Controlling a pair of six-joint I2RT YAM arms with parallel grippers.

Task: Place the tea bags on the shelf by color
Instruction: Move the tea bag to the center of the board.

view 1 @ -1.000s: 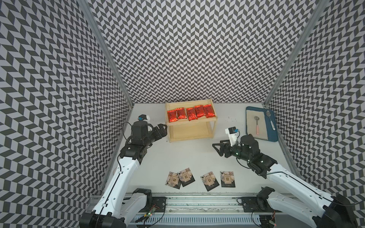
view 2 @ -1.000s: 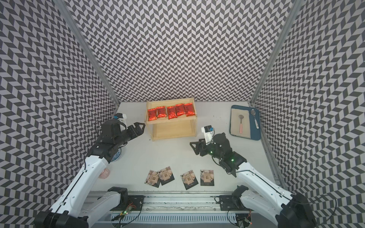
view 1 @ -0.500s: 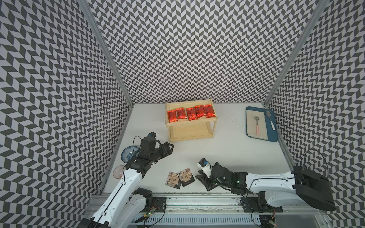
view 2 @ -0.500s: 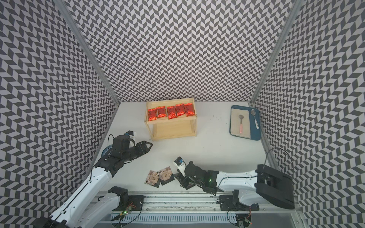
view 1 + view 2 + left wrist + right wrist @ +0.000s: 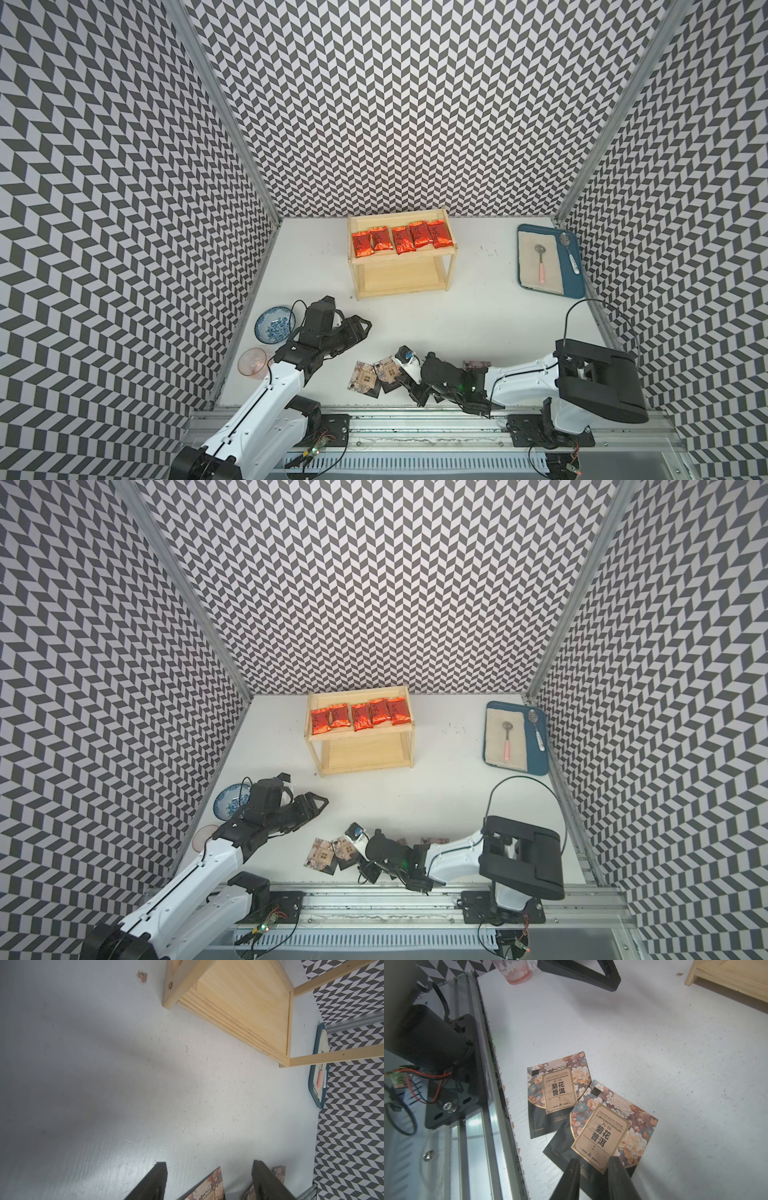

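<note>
**Reporting: one colour shelved, the other not**

Item 1, shelf (image 5: 400,277). It stands upright toward the back of the bench (image 5: 490,320). Five red sachets (image 5: 401,240) lie in a row across its top board. They sit close together, and some edges overlap.

Item 2, black packets (image 5: 366,376). Those in view lie flat on the bench near its front edge, well apart from the shelf. Two show in both top views, one of them partly hidden by my right gripper. My right wrist view shows the upper packet (image 5: 604,1132) resting over one corner of the lower packet (image 5: 556,1093). Both lie label up, and the print reads "Chrysanthemum Pu 'er". An edge of another packet (image 5: 476,365) shows behind my right forearm. My right arm covers the rest of that row, so I cannot confirm the count.

Item 3, right fingers (image 5: 417,392). They are low over the bench and a narrow gap apart. They straddle the near edge of the upper packet. I cannot tell whether they touch it. The packet lies flat and is not lifted.

Item 4, left fingers (image 5: 362,327). They are spread wide with nothing between them. They hang above the bench between the shelf and the black packets.

Item 5, other stock. A blue tray (image 5: 571,286) sits at the back right. A patterned dish (image 5: 274,330) and a pink cup (image 5: 252,362) sit by the left wall.
</note>
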